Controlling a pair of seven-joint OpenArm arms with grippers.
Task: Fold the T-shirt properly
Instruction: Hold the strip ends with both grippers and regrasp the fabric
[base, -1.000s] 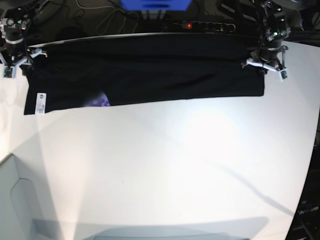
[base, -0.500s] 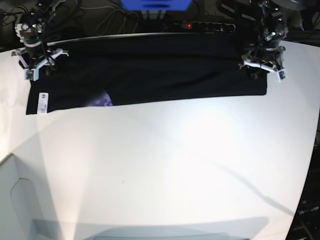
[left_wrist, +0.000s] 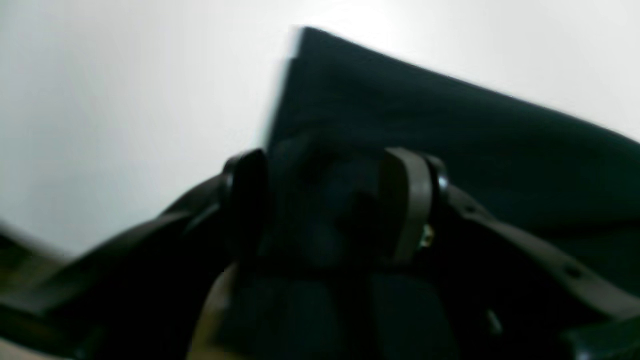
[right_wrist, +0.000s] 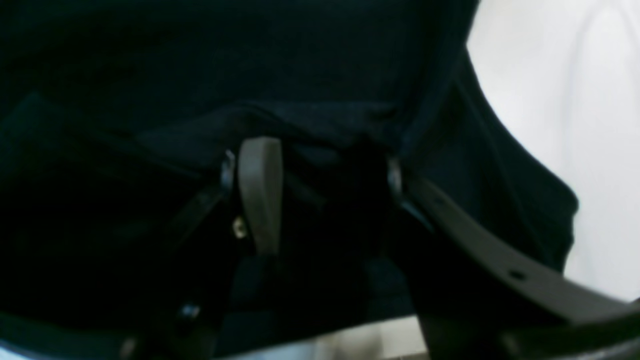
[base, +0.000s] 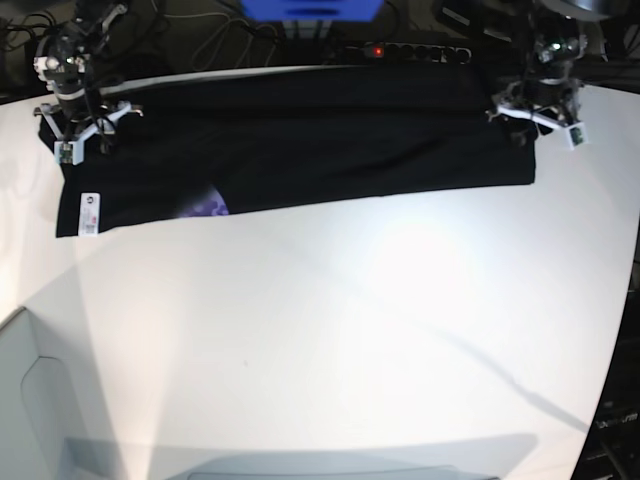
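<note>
T-shirt (base: 300, 140) lies as a long folded black band across the white table (base: 330, 330) at twelve o'clock. Left gripper (left_wrist: 330, 200) hovers spread over its three-o'clock end; right gripper (right_wrist: 320, 195) stands spread at nine o'clock.

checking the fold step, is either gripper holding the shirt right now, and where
Nothing is held: the left gripper and right gripper are both open over the T-shirt.

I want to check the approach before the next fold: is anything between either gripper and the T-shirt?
Nothing visible. The left gripper and the right gripper each hang over an end of the T-shirt, jaws apart, with only cloth below them.
</note>
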